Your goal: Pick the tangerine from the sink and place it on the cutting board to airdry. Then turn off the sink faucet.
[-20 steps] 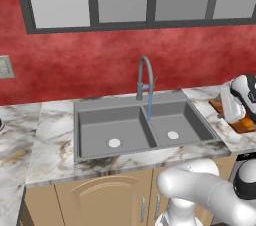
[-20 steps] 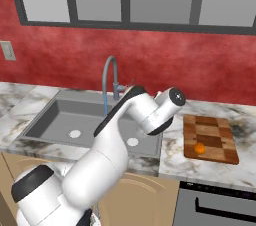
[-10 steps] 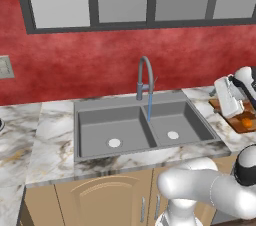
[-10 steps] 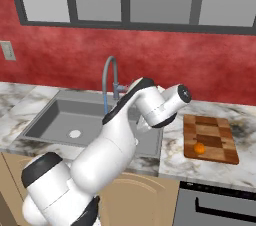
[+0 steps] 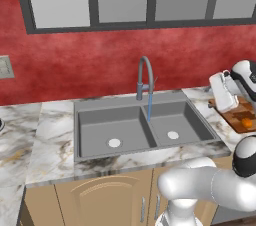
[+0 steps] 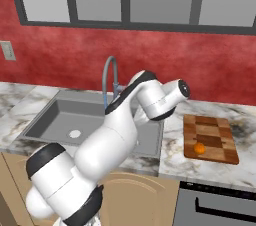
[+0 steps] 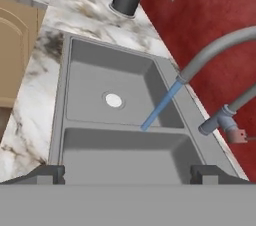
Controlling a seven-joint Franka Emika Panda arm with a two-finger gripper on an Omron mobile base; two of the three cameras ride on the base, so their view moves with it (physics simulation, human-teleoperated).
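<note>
Left base view takes in the marble counter [image 5: 47, 140] first, the biggest thing before me, with the grey double-basin sink [image 5: 142, 101] set into it under the red wall. Next in size is the sink faucet [image 5: 145, 76], its gooseneck arched over the divider, a thin blue stream of water [image 5: 149, 108] falling from the spray head down to the sink at the divider. Off to the right of the sink lies the checkered cutting board [image 6: 210, 137], flat on the counter. My gripper [image 5: 223, 91] hangs at the right edge of that view, over the counter between sink and board, its fingers spread wide and holding nothing; in the hand view the two dark fingertips [image 7: 50, 173] stand far apart over the basins. Smallest is the tangerine [image 6: 199, 148], resting on the board near its front left corner, clear of my fingers.
</note>
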